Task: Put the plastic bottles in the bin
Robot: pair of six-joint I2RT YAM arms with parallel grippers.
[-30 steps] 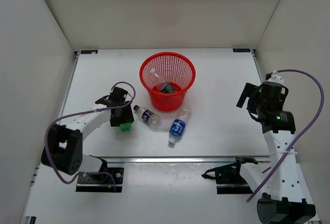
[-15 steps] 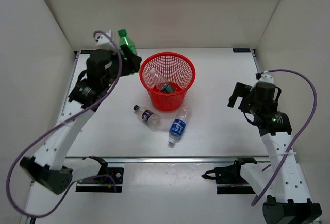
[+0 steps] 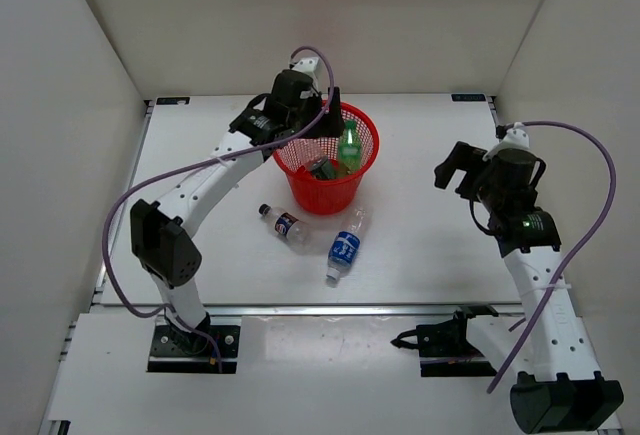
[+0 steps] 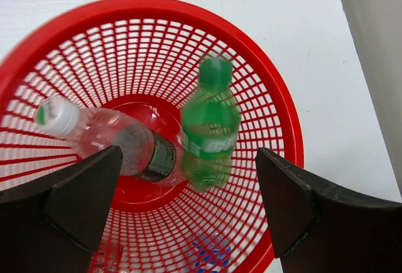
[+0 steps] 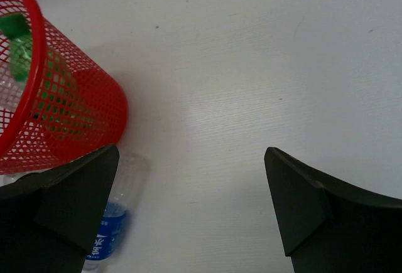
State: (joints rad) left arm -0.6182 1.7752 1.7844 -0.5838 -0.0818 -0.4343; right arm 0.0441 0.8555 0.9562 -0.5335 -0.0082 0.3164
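**Top external view.** My left pincer [image 3: 326,121] hangs over the far-left rim of the bin [image 3: 372,137]. The green bottle [image 3: 348,147] is inside the bin, free of my fingers. I judge the step in hand to be the drop of this bottle. To finish it well, I lift straight up so that neither finger catches the mesh rim and tips the bin. I move sideways only once above it. My right pincer [image 3: 452,163] is well apart from the bin, over the counter [image 3: 430,245].

**Left wrist view.** The left pincer [image 4: 188,155] is spread wide and grips nothing. The green bottle [image 4: 210,128] shows slightly blurred, cap toward the far wall. It is beside the white-capped clear bottle [image 4: 113,141], which lies across the base.

**Right wrist view.** The right pincer [image 5: 191,154] is also spread wide and carries nothing. The blue-label bottle [image 5: 116,216] lies on the counter just beside the bin wall.

**Count.**
- Bottles: four.
  - Two are in the bin.
  - Two are on the counter: the dark-label bottle [image 3: 287,226] and the blue-label bottle.
- Bins: one.
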